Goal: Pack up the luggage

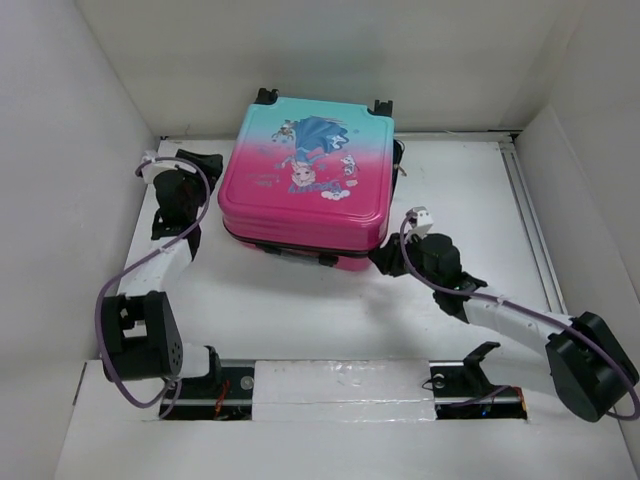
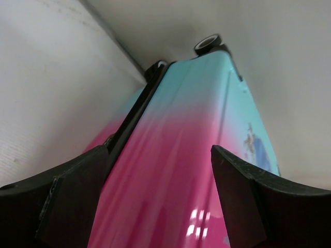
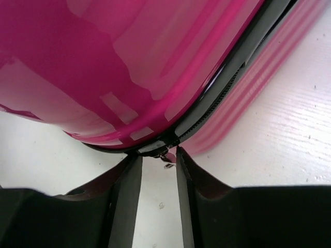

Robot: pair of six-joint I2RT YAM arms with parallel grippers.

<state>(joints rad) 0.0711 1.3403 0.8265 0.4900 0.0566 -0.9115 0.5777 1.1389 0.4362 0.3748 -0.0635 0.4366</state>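
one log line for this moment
luggage lid down, flat | left gripper open at its left side | right gripper at zipper pull, grip unclear

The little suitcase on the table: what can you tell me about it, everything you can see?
The luggage is a small glossy hard-shell case, turquoise fading to pink, with a cartoon print on top. It lies flat on the white table, lid down, black wheels at the far edge, a black zipper round its middle. The left gripper is by its left side, open; the right gripper is at the zipper pull, grip unclear.
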